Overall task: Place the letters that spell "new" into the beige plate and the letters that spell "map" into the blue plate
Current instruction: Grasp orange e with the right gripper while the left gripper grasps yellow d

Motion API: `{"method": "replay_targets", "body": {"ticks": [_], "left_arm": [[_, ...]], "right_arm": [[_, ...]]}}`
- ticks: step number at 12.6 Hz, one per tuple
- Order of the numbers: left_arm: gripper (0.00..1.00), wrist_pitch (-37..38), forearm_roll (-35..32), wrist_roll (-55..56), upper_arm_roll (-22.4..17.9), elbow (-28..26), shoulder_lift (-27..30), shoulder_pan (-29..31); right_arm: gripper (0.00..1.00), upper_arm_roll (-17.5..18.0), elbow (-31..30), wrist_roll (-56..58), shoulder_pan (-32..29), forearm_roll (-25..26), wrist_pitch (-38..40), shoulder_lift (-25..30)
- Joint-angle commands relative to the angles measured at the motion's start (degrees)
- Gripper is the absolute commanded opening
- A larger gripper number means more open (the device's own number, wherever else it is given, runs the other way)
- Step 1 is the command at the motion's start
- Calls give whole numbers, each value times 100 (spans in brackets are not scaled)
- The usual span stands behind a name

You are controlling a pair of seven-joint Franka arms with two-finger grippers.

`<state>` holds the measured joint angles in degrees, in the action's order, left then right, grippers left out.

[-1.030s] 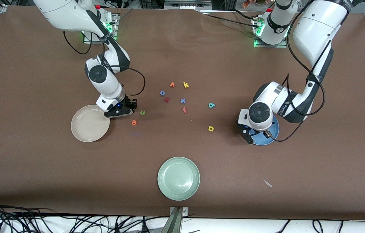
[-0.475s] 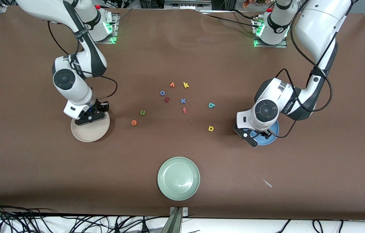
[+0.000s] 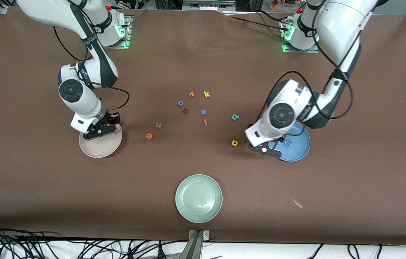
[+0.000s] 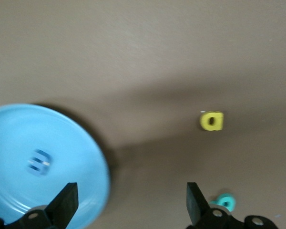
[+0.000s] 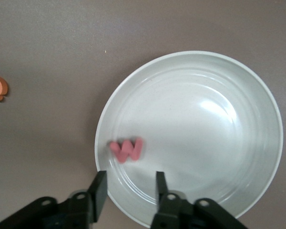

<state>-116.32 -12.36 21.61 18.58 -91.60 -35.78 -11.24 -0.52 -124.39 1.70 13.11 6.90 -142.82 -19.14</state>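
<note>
- Front view, starting at the right arm's end of the table: right gripper (image 3: 99, 132) is hanging over the beige plate (image 3: 95, 149), at its rim toward the loose letters.
- Right wrist view: fingers (image 5: 99, 190) are standing a little apart, gripping nothing; salmon-red w (image 5: 127, 149) is lying in the plate, just inside its rim.
- Orange e (image 3: 149, 136) and green n (image 3: 158, 125) are lying on the table (image 3: 44, 180) near the beige plate, toward the blue plate.
- Teal-green letter (image 3: 235, 117) and yellow letter (image 3: 235, 143) are sitting near the blue plate (image 3: 298, 149), toward the beige plate.
- Left gripper (image 3: 264, 150) is hovering over the blue plate's rim nearest the yellow letter.
- Left wrist view: fingers (image 4: 66, 202) are spread wide, empty; blue m (image 4: 39, 161) is resting in the blue plate.
</note>
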Motion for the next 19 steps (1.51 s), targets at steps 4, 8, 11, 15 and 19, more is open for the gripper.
{"method": "replay_targets", "body": {"ticks": [4, 8, 11, 15, 19], "left_arm": [[100, -1224, 305, 905, -57, 46, -517, -237], [96, -1954, 156, 854, -74, 2, -833, -378], [85, -2017, -134, 898, -101, 19, -992, -467], [34, -2017, -276, 889, -101, -25, -1062, -484], [8, -1868, -276, 854, -101, 2, -931, -397]], "right_arm": [[71, 279, 194, -887, 25, -127, -44, -247], [70, 983, 977, -2348, 78, -66, -35, -932], [71, 1002, 1399, -2963, 481, 22, -44, -1302], [71, 984, 1383, -3053, 491, 382, -202, -1426], [67, 940, 1347, -2974, 482, 409, -211, -1426]]}}
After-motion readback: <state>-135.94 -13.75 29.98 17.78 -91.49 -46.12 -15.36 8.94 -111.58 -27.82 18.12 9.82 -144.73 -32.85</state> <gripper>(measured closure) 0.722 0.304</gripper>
